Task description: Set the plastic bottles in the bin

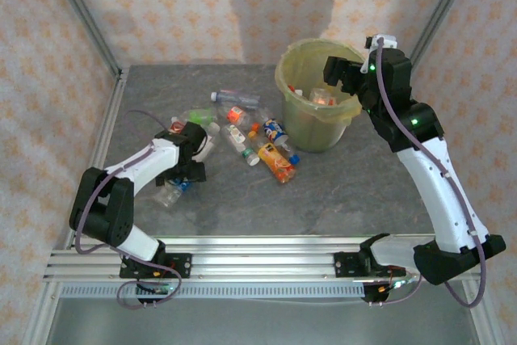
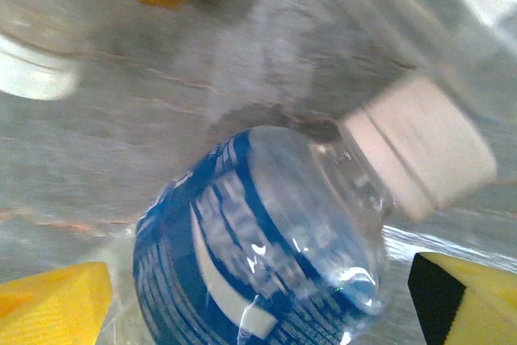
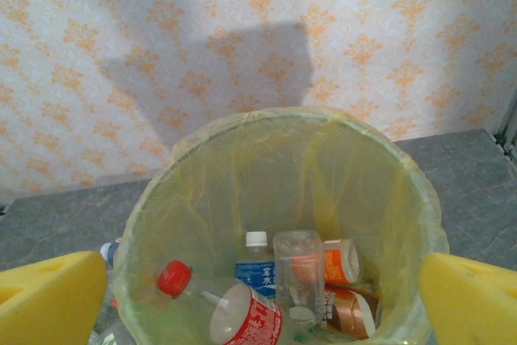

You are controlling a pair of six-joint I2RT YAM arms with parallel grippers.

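Left wrist view: the left gripper (image 2: 258, 303) stands wide open, one yellow pad (image 2: 52, 303) at each lower corner. A clear bottle with a blue label (image 2: 242, 272) and a white cap lies between the pads on the grey bench (image 2: 121, 127). A thin gap shows on either side of it, so the gripper has hold of nothing.

Top external view: to the right of that arm, the loose plastic bottles (image 1: 242, 131) lie scattered on their sides across the middle of the bench. An orange bottle (image 1: 279, 163) lies near the foot of the bin (image 1: 317, 123). The bin stands upright toward the far right of the bench, lined with a translucent yellow-green bag. The right gripper (image 1: 343, 75) hangs above its mouth.

Right wrist view: the yellow pads sit far apart at the lower corners with nothing between them. Below them, at the bottom of the bin, lie a red-capped bottle with a red label (image 3: 238, 317), a white-capped bottle with a blue label (image 3: 257, 264), a crushed clear bottle (image 3: 299, 276) and an orange-labelled bottle (image 3: 341, 260).
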